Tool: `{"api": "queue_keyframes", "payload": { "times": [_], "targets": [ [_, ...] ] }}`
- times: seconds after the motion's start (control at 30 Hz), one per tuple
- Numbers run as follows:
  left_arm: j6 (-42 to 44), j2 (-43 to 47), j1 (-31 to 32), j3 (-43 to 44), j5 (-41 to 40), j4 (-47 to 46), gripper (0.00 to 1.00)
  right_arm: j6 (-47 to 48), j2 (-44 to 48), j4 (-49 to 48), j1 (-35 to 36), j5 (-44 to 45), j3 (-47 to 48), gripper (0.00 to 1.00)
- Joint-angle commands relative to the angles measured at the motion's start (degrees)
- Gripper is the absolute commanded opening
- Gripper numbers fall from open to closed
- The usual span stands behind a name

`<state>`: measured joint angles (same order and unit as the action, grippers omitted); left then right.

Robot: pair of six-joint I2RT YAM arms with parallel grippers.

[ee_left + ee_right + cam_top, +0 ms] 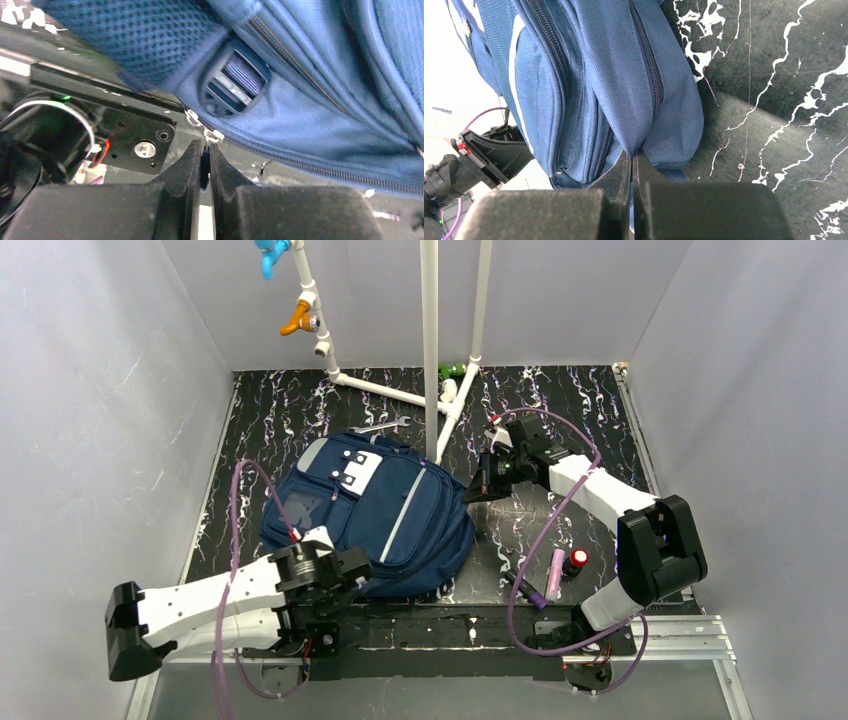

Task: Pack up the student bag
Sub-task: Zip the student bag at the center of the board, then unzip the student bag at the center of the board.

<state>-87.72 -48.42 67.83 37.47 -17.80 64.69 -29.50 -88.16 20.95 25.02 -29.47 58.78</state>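
Observation:
The student bag (pixel 400 510), navy with a light-grey stripe and a grey top patch, lies flat on the black marbled table, left of centre. My left gripper (pixel 350 575) is at its near edge. In the left wrist view the left gripper (pixel 205 150) is shut on the dark zip pull (pixel 204 167) below a silver slider (pixel 214 134) of the bag (pixel 310 115). My right gripper (pixel 478 488) is at the bag's right edge. In the right wrist view the right gripper (pixel 633 160) is shut on a fold of the bag's fabric (pixel 599 75).
A pink marker (pixel 555 572) and a small red-capped item (pixel 577 560) lie near the right arm's base. White pipes (pixel 430 340) stand at the back with an orange valve (pixel 298 318). A wrench (pixel 383 426) lies behind the bag. Grey walls close in three sides.

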Motion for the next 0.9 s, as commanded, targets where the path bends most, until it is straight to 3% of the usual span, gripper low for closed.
{"api": "queue_keyframes", "payload": {
  "times": [0.0, 0.03, 0.17, 0.27, 0.43, 0.57, 0.73, 0.87],
  "targets": [
    [-0.4, -7.1, -3.2, 4.9, -5.4, 14.7, 0.00, 3.9, 1.9, -4.9, -3.4, 1.6, 1.7, 0.01],
    [1.4, -7.7, -3.3, 6.5, -4.8, 13.6, 0.06, 3.5, 2.6, -5.1, -3.0, -0.1, 1.0, 0.01],
    [10.1, -5.2, -3.3, 15.3, -4.6, 12.9, 0.66, 2.1, 7.1, -7.0, 2.8, -1.9, -3.7, 0.01],
    [17.1, -1.2, -3.4, 22.8, -8.2, 13.1, 0.85, -2.5, 11.1, -14.2, 8.6, -0.9, -9.9, 0.01],
    [30.8, -5.5, -4.8, 27.3, -4.8, 3.1, 0.90, -10.0, 13.4, -26.8, 16.4, 2.2, -16.7, 0.01],
    [34.6, -15.2, -5.5, 29.2, -1.1, -1.9, 0.91, -13.2, 11.8, -33.0, 21.5, 3.4, -16.6, 0.01],
    [39.6, -24.5, -6.0, 31.6, -2.9, -4.6, 0.93, -14.4, 9.6, -35.4, 26.3, 4.4, -16.8, 0.01],
    [42.5, -30.6, -6.7, 33.7, -7.7, -4.0, 0.94, -15.6, 10.2, -37.2, 28.4, 5.3, -20.6, 0.13]
  ]
}}
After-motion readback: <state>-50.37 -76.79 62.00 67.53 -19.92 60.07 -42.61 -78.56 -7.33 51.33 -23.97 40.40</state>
